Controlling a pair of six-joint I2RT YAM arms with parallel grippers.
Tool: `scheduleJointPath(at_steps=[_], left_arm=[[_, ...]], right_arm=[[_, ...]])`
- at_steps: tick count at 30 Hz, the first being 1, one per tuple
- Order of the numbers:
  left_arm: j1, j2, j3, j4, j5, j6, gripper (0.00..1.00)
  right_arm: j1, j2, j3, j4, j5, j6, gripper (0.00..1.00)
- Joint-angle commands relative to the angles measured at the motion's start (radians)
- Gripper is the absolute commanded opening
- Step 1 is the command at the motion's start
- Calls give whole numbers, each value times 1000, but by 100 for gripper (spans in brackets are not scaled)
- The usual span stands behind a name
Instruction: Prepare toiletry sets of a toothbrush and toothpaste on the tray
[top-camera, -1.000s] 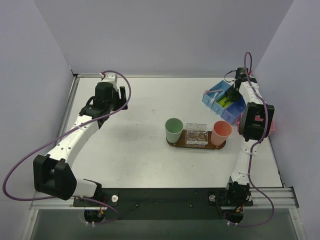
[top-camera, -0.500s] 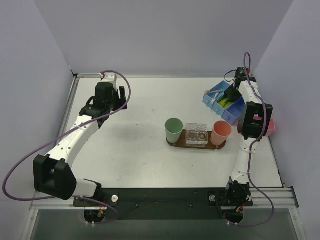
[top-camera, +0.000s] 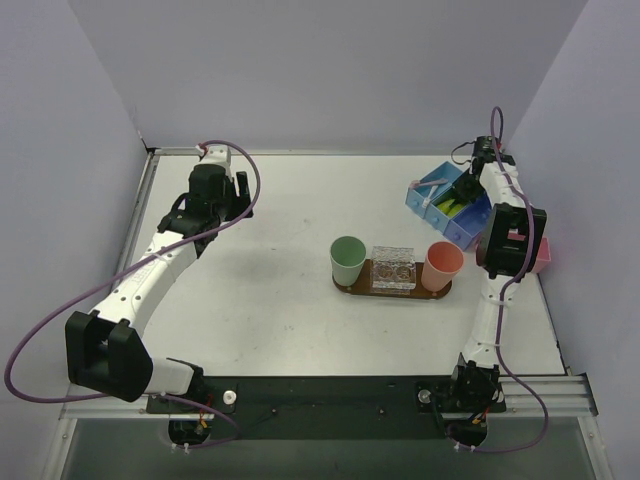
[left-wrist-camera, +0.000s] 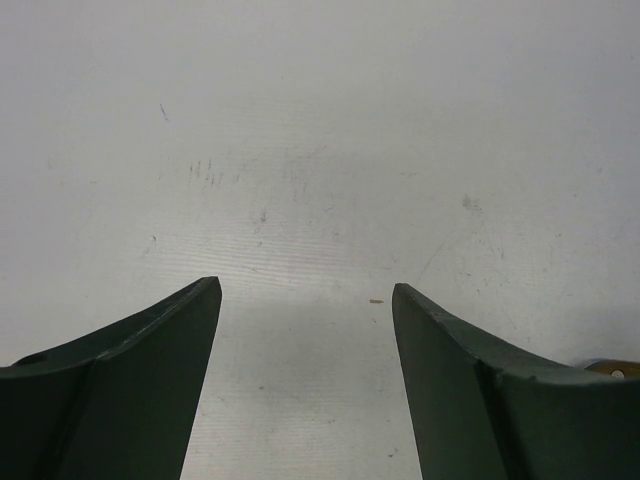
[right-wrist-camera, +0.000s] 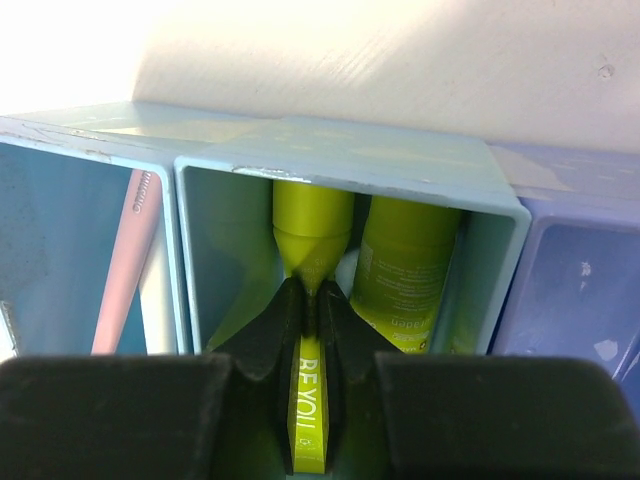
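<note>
Right now the right gripper (right-wrist-camera: 310, 300) reaches into the middle compartment of the light-blue plastic bin (right-wrist-camera: 340, 160), its fingers pinched on a flat lime-green toothpaste tube (right-wrist-camera: 312, 225) held edge-on. A second lime-green tube (right-wrist-camera: 405, 270) lies just beside it, and a slim pale pink toothbrush (right-wrist-camera: 128, 255) leans in the neighbouring compartment. Well apart, the dark brown oval wooden tray (top-camera: 395, 293) bears a clear box (top-camera: 393, 268) between a mint-green cup (top-camera: 348, 258) and a salmon cup (top-camera: 442, 264). The left gripper (left-wrist-camera: 305, 290) hangs over the white table (left-wrist-camera: 320, 120), fingers spread wide
</note>
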Motion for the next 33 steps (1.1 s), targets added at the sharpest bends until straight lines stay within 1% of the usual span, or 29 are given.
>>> scheduleJointPath(at_steps=[1, 12, 19, 26, 30, 33], left_arm=[[5, -32, 19, 28, -24, 3, 80], [5, -31, 41, 21, -18, 35, 80], [5, -37, 53, 21, -19, 67, 80], [5, -43, 94, 43, -56, 110, 80], [7, -29, 131, 44, -29, 115, 80], [5, -35, 145, 47, -1, 110, 80]], right_arm=[[-9, -4, 0, -92, -15, -1, 0], [-41, -180, -23, -61, -9, 24, 0], [-52, -228, -13, -52, -41, 36, 0], [-52, -297, -7, -52, -55, 28, 0], [-39, -370, 10, -46, -61, -1, 0], [3, -419, 26, -30, -40, -67, 0]])
